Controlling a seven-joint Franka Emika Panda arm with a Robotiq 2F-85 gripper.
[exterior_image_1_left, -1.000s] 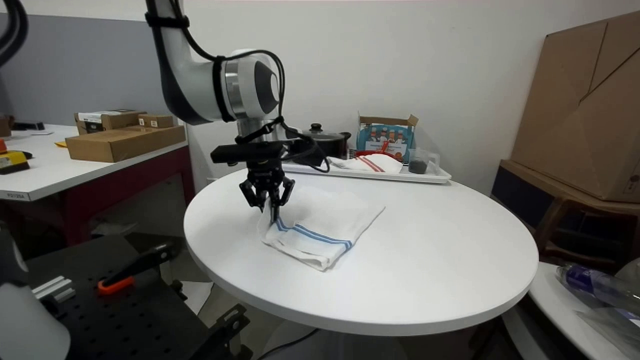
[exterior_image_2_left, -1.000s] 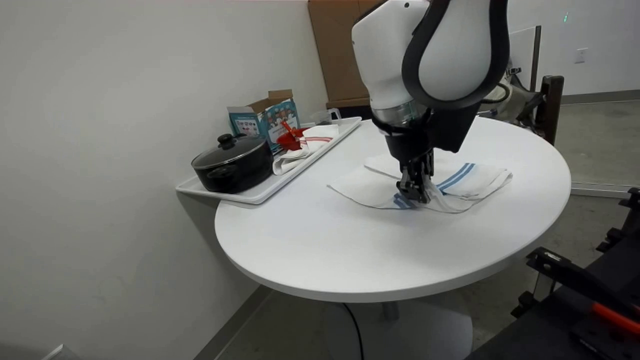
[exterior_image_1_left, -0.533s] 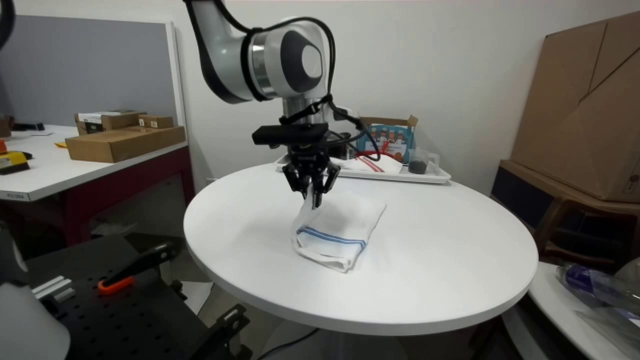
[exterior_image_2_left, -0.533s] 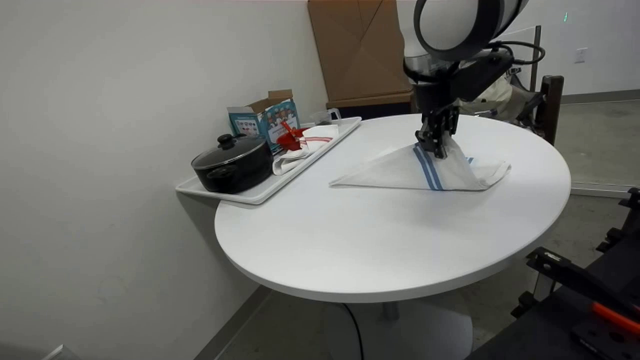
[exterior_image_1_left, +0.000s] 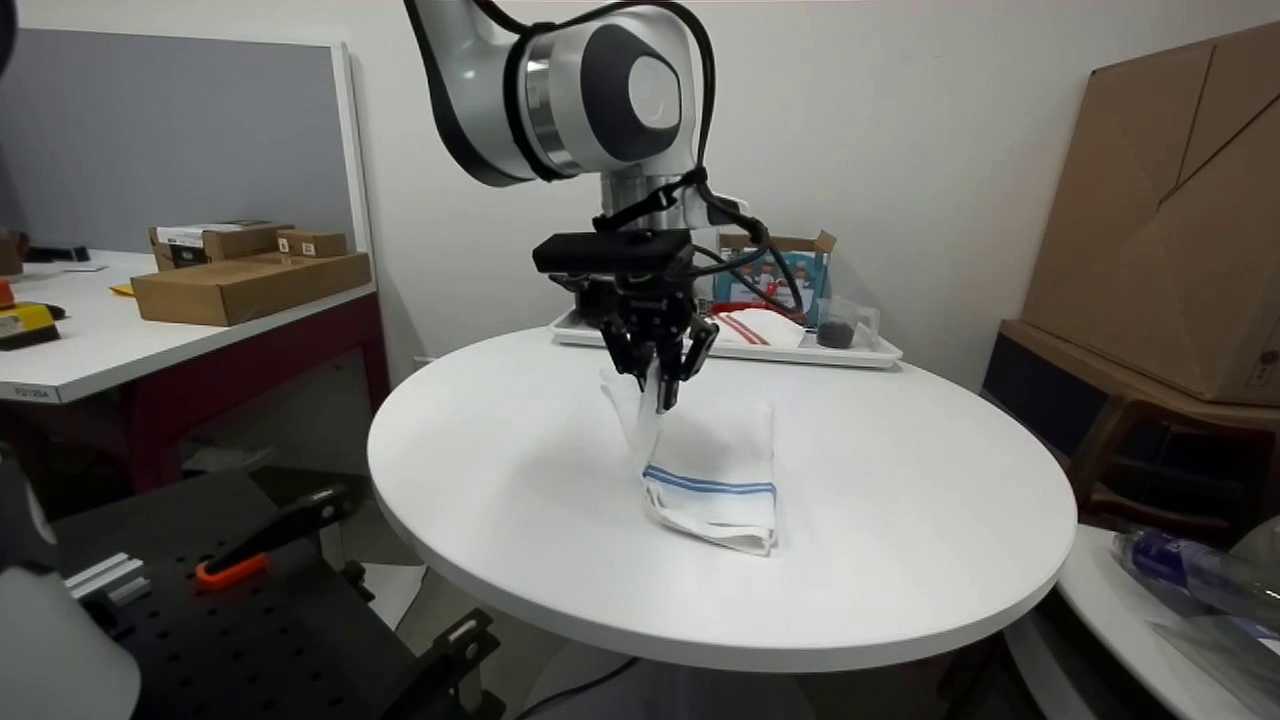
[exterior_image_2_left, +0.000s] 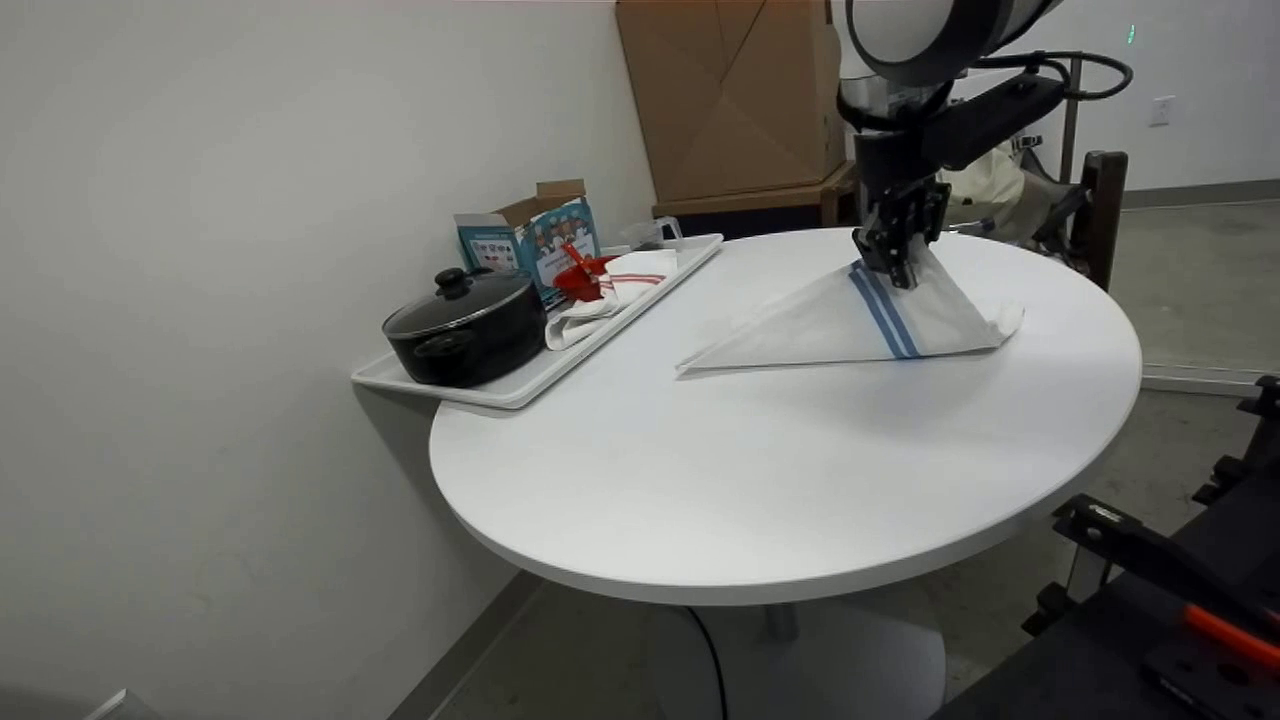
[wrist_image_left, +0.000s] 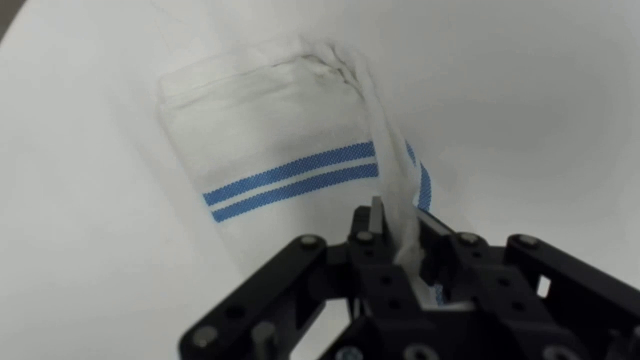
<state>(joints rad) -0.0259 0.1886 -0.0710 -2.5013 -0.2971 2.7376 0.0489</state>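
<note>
Jaws: closed on a pinch of the white towel (wrist_image_left: 280, 120).
Gripper (wrist_image_left: 404, 225): lower right of centre in wrist view; points down in both exterior views.
Towel place: mid-frame in one exterior view, right of centre in the other; part on the round table (exterior_image_2_left: 700, 490), part lifted by the grip. Folded.
Ridge (wrist_image_left: 390, 155): the held fold. Runs from the jaws toward top centre of wrist view, leaning left, along the folded layer's right side. So the grip is on a side, not mid-cloth.
Key relation: main layer lies left of and above the jaws in wrist view; less cloth shows to their right. In an exterior view that layer (exterior_image_1_left: 715, 440) sits below and right of the jaws; a flap (exterior_image_1_left: 620, 395) shows at their left.
Blue stripes (wrist_image_left: 290, 171): cross the layer, roughly square to the ridge.
Raised panel (exterior_image_2_left: 810, 320): slopes from the jaws to lower left, tent-like. Can't tell if its bottom edge touches the table.
Tray (exterior_image_2_left: 538, 378): left of the towel in an exterior view, well apart; carries pot (exterior_image_2_left: 465, 335) and red-striped towel (exterior_image_2_left: 640, 268).
</note>
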